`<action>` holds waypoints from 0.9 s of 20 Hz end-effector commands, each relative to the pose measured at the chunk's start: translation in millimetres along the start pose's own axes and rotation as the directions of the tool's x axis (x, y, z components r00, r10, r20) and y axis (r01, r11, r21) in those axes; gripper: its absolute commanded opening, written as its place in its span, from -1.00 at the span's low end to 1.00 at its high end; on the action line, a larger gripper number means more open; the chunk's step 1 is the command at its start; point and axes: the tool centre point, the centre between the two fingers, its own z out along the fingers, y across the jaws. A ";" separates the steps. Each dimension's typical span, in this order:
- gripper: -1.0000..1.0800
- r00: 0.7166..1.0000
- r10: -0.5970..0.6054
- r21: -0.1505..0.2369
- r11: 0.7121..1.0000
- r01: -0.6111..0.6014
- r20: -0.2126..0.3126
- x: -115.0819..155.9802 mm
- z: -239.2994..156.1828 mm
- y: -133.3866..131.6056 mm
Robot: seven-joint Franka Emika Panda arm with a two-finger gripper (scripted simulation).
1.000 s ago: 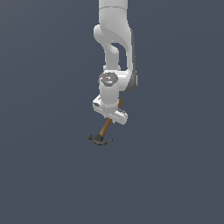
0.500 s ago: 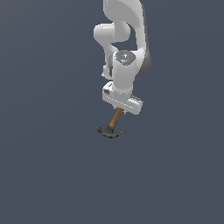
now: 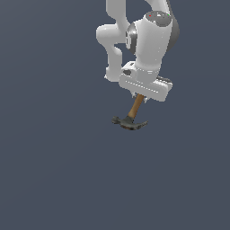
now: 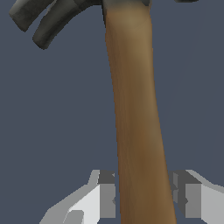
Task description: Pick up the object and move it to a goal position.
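Observation:
The object is a small claw hammer (image 3: 130, 121) with a brown wooden handle (image 4: 135, 109) and a dark grey-green metal head (image 4: 48, 19). It hangs head-down in the air under the white arm in the exterior view. My gripper (image 3: 140, 96) is shut on the upper part of the handle. In the wrist view the handle runs between the two grey finger pads (image 4: 107, 194), which sit close against either side of it. The claw end of the head points toward the exterior view's right.
A plain dark blue-grey ground (image 3: 54, 179) fills both views behind the hammer. The white arm's links (image 3: 150, 40) rise above the gripper.
The arm has carried the hammer up and toward the exterior view's right. The grip on the handle is unchanged.

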 end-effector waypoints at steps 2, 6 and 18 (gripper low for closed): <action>-1.00 1.000 -0.001 0.002 1.000 0.001 -0.003 -11.5 -37.3 -19.6; -1.00 1.000 -0.002 0.003 1.000 0.002 -0.002 -24.3 -77.2 -41.9; -1.00 1.000 -0.007 0.006 1.000 0.007 -0.001 -54.3 -177.2 -100.0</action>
